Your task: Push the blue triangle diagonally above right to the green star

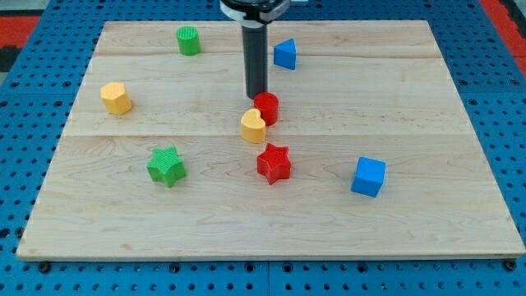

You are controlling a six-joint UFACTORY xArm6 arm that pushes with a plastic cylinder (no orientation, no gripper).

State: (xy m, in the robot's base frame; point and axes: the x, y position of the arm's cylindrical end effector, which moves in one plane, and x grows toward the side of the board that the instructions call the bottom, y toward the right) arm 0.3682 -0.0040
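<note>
You've got a pale wooden board (411, 90) lying on a blue pegboard surface (25, 99); go left to right across it. Far left, yellow block (116, 98), roughly hexagonal, sits alone near the board's left edge. Next, green star (167, 166), lower left, well apart from everything. Above it toward the view's top, green cylinder (188, 40), ribbed on the side, close to the top edge. At centre, yellow heart-like block (253, 126) touches the red cylinder (266, 108), which sits just up and right of it. Just below that pair, red star (274, 163), near but not touching as far as you can tell. My tip (257, 94) comes down at centre, right behind the red cylinder's upper left edge, touching or nearly so; contact can't be confirmed. The rod hangs straight from a dark-and-white mount at the view's top. Blue triangle (284, 54), the task's block, sits just right of the rod, up near the top edge, well apart from the green star, far up and right of it; the tip is below-left of it, not touching. Far right, blue cube (368, 177), lower right, alone. No jaws on this rig, just a rod, so there's no open or closed to report. No readable writing, brands or labels anywhere you can see
</note>
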